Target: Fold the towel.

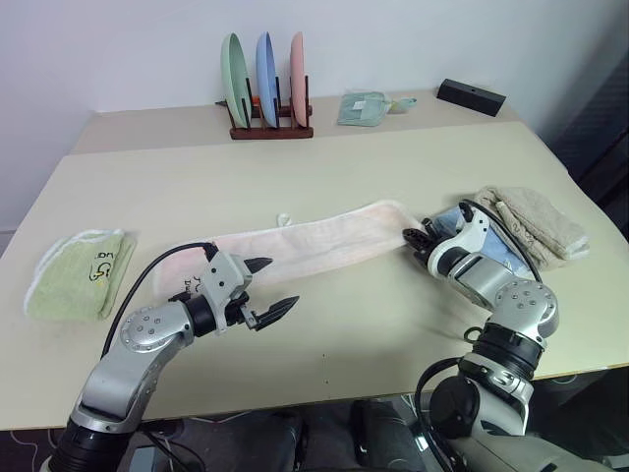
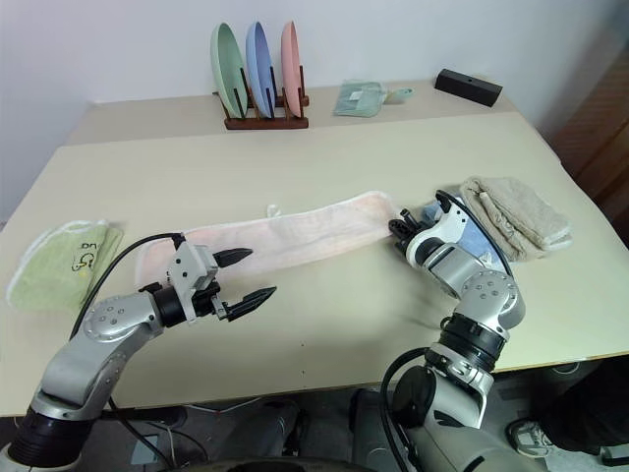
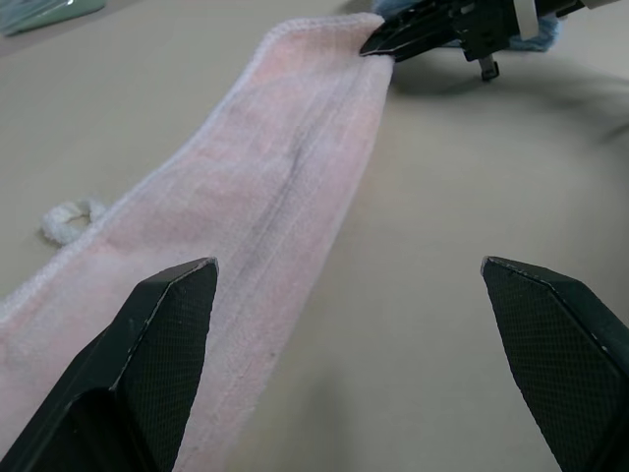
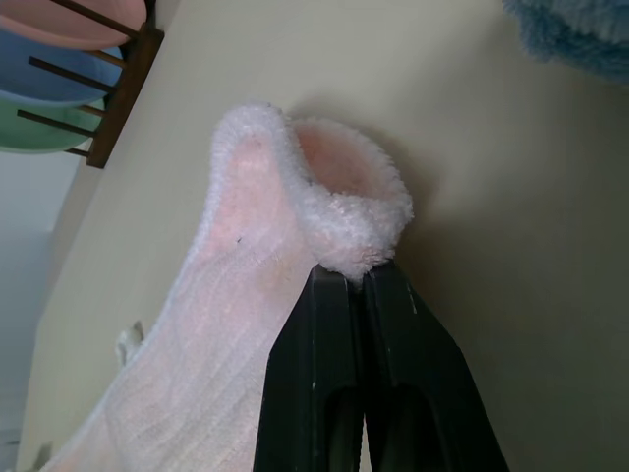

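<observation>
The long pale pink towel [image 1: 314, 241] lies stretched flat across the middle of the table, its small loop [image 1: 284, 219] on the far edge. My right gripper [image 1: 413, 238] is shut on the towel's right end; in the right wrist view the black fingers [image 4: 339, 344] pinch a curled corner of the terry [image 4: 344, 221]. My left gripper [image 1: 280, 282] stands open just in front of the towel's left part, nothing between its fingers. From the left wrist view the towel [image 3: 265, 187] runs away toward the right gripper [image 3: 393, 44].
A folded light green towel [image 1: 74, 273] lies at the left edge. A beige towel [image 1: 536, 224] and a blue cloth [image 1: 454, 218] sit by the right arm. At the back stand a plate rack [image 1: 267, 84], a teal plastic packet and a black box [image 1: 472, 96].
</observation>
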